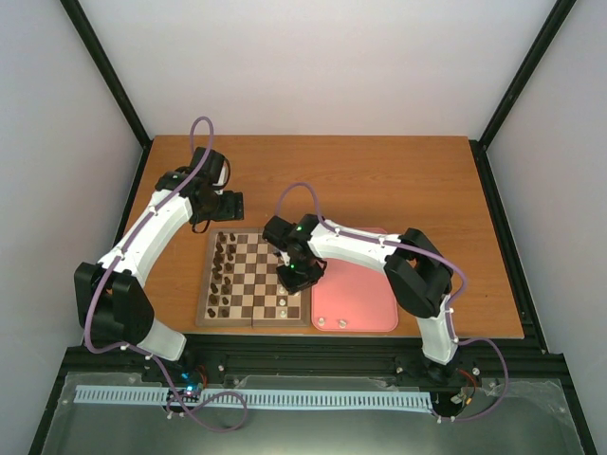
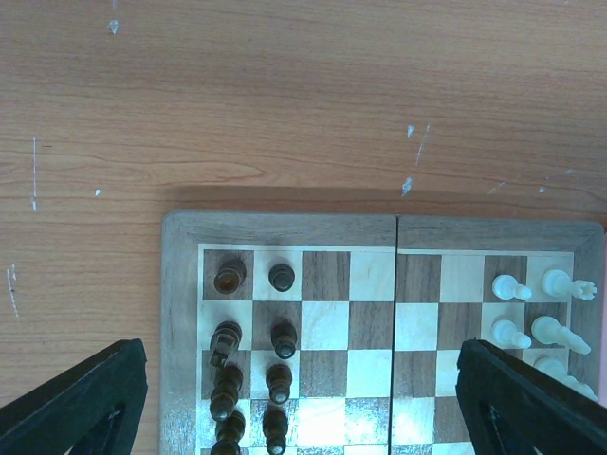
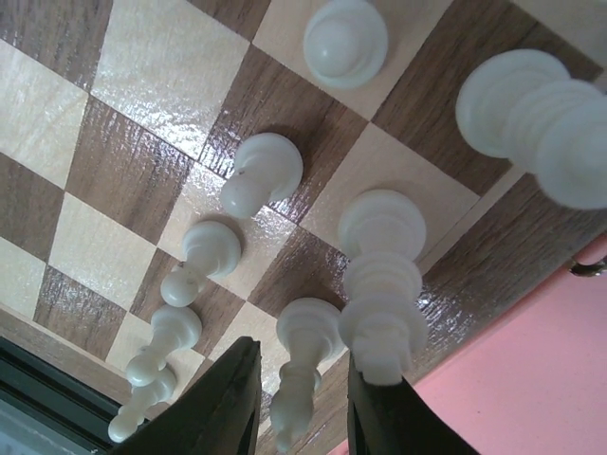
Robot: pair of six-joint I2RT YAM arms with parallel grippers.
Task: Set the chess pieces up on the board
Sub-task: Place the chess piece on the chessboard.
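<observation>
**Step in hand:** placing the cream side. The counter (image 1: 379, 180) carries the board (image 1: 252, 321) at its near edge, left of centre, with a pink tray (image 1: 365, 284) just beside it toward the right edge. The dark pieces (image 2: 280, 332) fill the board's left columns. The chess pieces (image 3: 379, 256) stand in two lines along the side facing the tray, but two strays (image 1: 321, 322) lie on the tray by the counter's near edge, so the task is judged nearly done.

**Next move:** close again low over the board to adjust a piece in the row, then let go.

**Fingers:** the right gripper (image 3: 302, 353) is low over the board's tray side, jaws narrowly parted astride one standing piece (image 3: 308, 332) – a sliver of gap shows each side, so it appears unclamped. The left gripper (image 2: 302, 360) hovers at the board's far side, spread wide, holding nothing.
</observation>
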